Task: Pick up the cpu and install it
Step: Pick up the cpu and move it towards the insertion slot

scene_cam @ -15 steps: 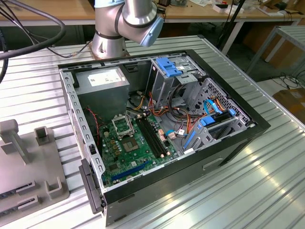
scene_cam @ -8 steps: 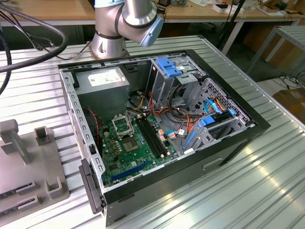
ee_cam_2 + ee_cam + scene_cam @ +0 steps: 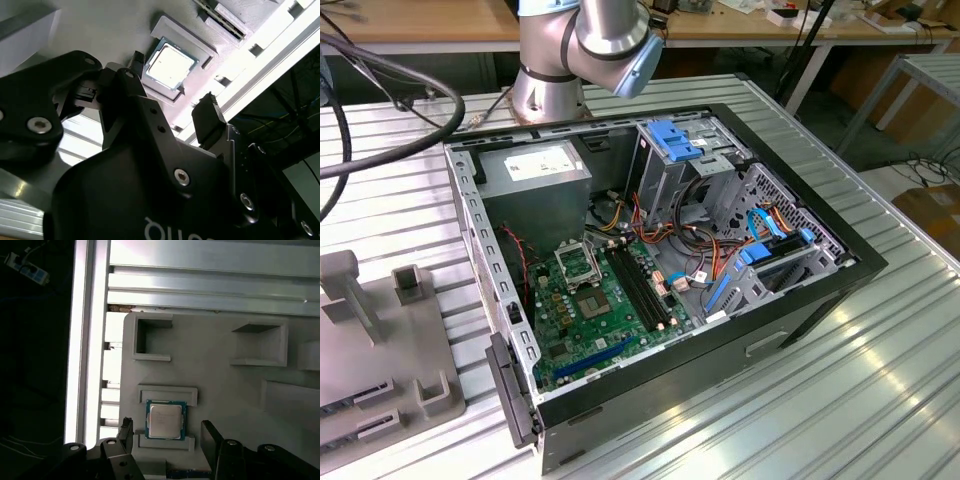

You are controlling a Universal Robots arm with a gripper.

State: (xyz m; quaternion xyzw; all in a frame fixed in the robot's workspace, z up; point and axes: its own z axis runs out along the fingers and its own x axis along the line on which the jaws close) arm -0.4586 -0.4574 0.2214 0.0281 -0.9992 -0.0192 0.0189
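The cpu [image 3: 165, 420] lies flat, metal top uppermost, in a shallow seat on the grey holder plate [image 3: 220, 385], bounded by a low raised lip on two opposite sides. The plate rests on the ribbed metal table [image 3: 800, 400]. It is probably the grey fixture at the exterior view's left, beside the computer case [image 3: 860, 265], though that view does not settle it. The case lies open on its side. The green motherboard [image 3: 590, 320] is exposed and its socket frame [image 3: 575, 262] is unoccupied, so installation is not yet done. The gripper [image 3: 166, 426] hangs over the chip with its jaws spread wide. One of the fingers [image 3: 210, 435] stands off each free edge, with a gap showing on both sides. It has hold of nothing. By my assessment the chip is light, rigid and thin. Its metal lid is smooth and likely slick, and its underside contacts and thin green rim are easily damaged. The sound hold is on the two opposite edges left clear by the lips. Pressure should be square and light, and the chip kept level, since a tilted grip could let it slip or jam in its seat.
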